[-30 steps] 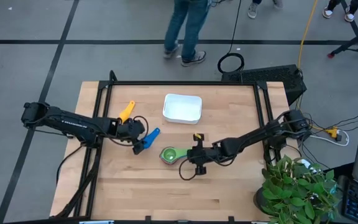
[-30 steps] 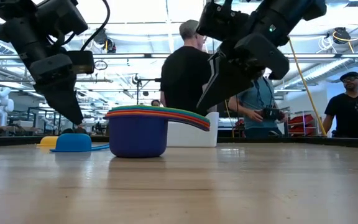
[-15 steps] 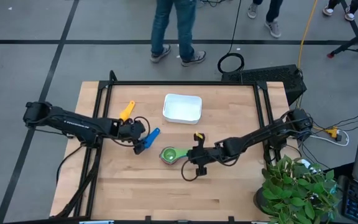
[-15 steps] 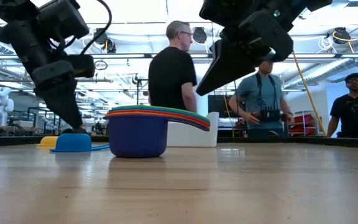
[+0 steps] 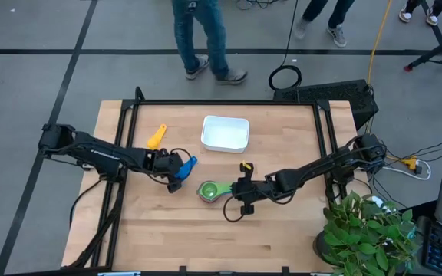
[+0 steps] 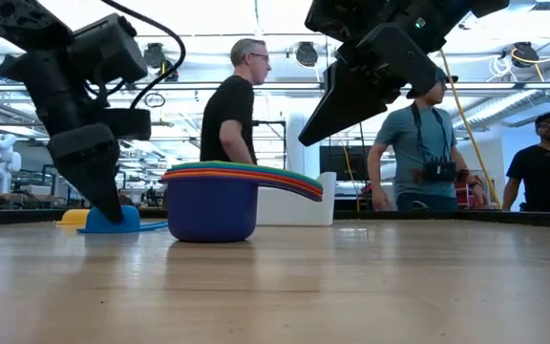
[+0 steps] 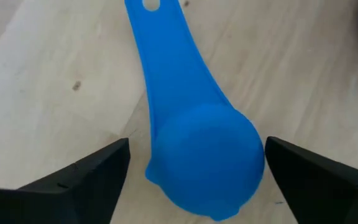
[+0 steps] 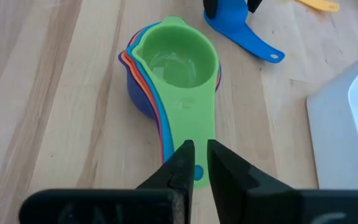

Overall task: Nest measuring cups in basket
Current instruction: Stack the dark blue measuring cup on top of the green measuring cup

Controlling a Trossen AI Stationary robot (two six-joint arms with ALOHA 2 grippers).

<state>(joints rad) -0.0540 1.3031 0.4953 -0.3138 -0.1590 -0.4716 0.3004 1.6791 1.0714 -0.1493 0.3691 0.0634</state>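
- Nested cups (image 8: 174, 68), green uppermost, are stacked on the worktop (image 5: 282, 230), outside the basket (image 5: 225, 132).
- Blue cup (image 7: 204, 155), upside down, is straddled by the wide-open left hand (image 7: 194, 163).
- Yellow cup (image 5: 156, 137) remains loose.
- Right hand (image 8: 196, 163), fingers narrowed, is poised over the stack's handles.

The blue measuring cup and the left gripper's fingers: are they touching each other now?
Apart. In the left wrist view the left gripper is open, and bare wood shows between the left-hand finger and the upside-down blue measuring cup.
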